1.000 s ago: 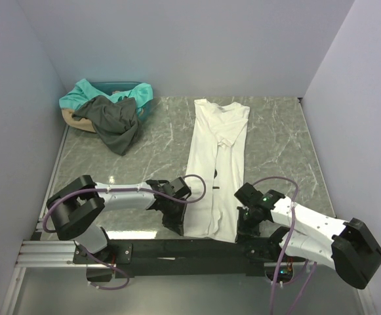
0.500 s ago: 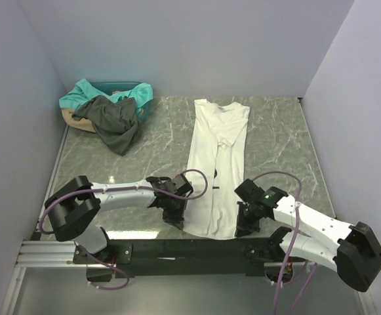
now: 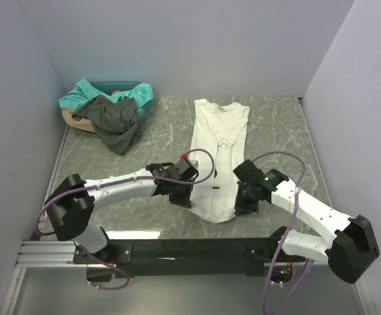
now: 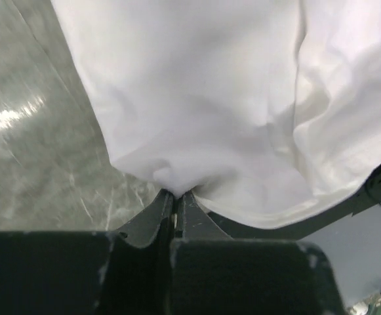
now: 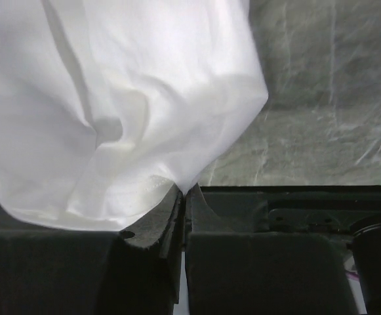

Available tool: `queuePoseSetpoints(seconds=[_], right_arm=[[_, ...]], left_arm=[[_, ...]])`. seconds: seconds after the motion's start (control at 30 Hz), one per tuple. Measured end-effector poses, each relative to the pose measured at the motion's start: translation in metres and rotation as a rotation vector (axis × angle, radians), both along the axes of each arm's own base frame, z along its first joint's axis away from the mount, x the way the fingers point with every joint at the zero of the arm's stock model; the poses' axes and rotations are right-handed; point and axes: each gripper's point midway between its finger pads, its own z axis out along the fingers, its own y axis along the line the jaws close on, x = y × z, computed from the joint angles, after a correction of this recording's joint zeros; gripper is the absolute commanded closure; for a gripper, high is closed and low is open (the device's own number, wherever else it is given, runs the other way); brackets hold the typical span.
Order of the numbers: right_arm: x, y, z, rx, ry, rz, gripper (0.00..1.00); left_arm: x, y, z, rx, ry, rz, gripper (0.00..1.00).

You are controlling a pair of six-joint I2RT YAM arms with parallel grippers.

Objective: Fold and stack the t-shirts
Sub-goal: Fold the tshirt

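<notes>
Your desk [image 3: 151, 141] carries the white t-shirt [image 3: 220, 131] lying lengthwise down its middle, folded narrow. The dark grey t-shirt [image 3: 115, 121] and the teal t-shirt [image 3: 85, 92] sit heaped at the far-left corner, well apart from it. Your left pincer [image 4: 176, 195] and right pincer [image 5: 185, 190] are each clamped tight on a near corner of the white t-shirt's hem.
</notes>
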Motion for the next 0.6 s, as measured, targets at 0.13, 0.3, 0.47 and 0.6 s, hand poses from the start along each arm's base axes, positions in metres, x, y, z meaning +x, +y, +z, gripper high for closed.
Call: queuePoseSetpoints(seconds=[0.13, 0.3, 0.47, 0.6], right_arm=[[0.021, -0.009, 0.006, -0.020, -0.034, -0.047, 1.00], [0.056, -0.023, 0.017, -0.050, -0.089, -0.111, 1.00], [0.089, -0.034, 0.023, -0.076, -0.119, -0.150, 1.00], [0.122, -0.037, 0.025, -0.095, -0.143, -0.155, 1.00]], left_arm=[[0.022, 0.001, 0.008, -0.009, -0.037, 0.035, 1.00], [0.047, 0.004, 0.007, -0.001, -0.053, 0.082, 1.00], [0.079, 0.005, 0.007, -0.012, -0.072, 0.136, 1.00], [0.112, 0.002, 0.009, -0.028, -0.104, 0.172, 1.00]])
